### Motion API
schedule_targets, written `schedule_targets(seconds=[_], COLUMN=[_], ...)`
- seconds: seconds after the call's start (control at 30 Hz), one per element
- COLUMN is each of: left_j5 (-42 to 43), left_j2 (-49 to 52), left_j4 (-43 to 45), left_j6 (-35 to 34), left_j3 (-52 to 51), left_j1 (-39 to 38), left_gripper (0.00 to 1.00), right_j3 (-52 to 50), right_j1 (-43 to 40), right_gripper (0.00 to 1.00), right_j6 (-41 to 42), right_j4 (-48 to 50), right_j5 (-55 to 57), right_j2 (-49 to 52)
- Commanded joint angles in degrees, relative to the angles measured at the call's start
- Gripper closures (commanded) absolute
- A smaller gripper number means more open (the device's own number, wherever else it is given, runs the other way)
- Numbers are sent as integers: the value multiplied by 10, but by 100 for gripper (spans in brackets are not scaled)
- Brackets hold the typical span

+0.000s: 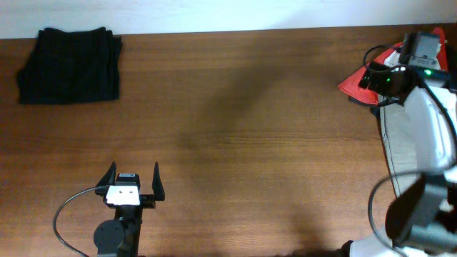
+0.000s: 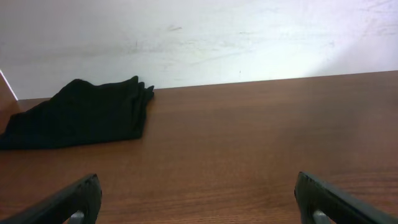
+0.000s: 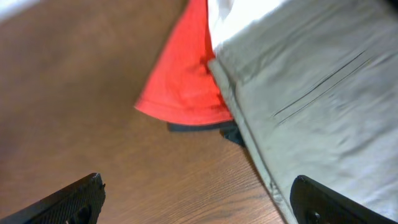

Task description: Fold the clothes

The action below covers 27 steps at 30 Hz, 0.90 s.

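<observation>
Several loose garments lie at 2 o'clock on the brown wooden tabletop [image 1: 250, 143]: a red cloth top [image 1: 354, 81], a pale grey fabric piece [image 1: 408, 135] partly over it, and white and dark ones. Judge all light, limp and slippery; pinch a hem corner. Your right gripper [image 3: 199, 208] hovers there, jaws spread wide; the left gripper [image 1: 134, 171] at 7 o'clock gapes empty too. A folded black garment [image 1: 69, 64] sits at 10 o'clock

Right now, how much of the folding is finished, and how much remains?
Done: one black garment lies folded at the far left corner of the table. In hand: nothing; the right fingers hang open by the red garment, the left fingers open over the wood. Left: that red garment, the pale grey garment overlapping it, and white and dark ones, all unfolded at the right edge.
</observation>
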Motion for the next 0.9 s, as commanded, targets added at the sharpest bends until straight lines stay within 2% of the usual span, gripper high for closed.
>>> schedule_targets(seconds=[0.0,0.17,0.33,0.57,0.73,0.87], left_j5=[-8,-8,-8,-8,-8,-8], left_j2=[-5,-5,-5,-5,-5,-5], left_j4=[0,0,0,0,0,0], left_j6=[7,7,7,7,7,7], left_j3=[-5,-5,-5,-5,-5,-5], left_j1=[2,2,2,2,2,2], left_gripper=[1,1,1,1,1,1], right_j3=[5,5,5,-9,-122,-300], right_j1=[-1,-1,-1,-1,-1,-1], right_gripper=[1,1,1,1,1,1], right_j6=[3,3,3,3,3,3], right_j4=[2,2,-4,-95,-32,95], right_j5=[5,5,5,-21,-85,-139], right_j2=[-98,-200,-261,-329,-412,-531])
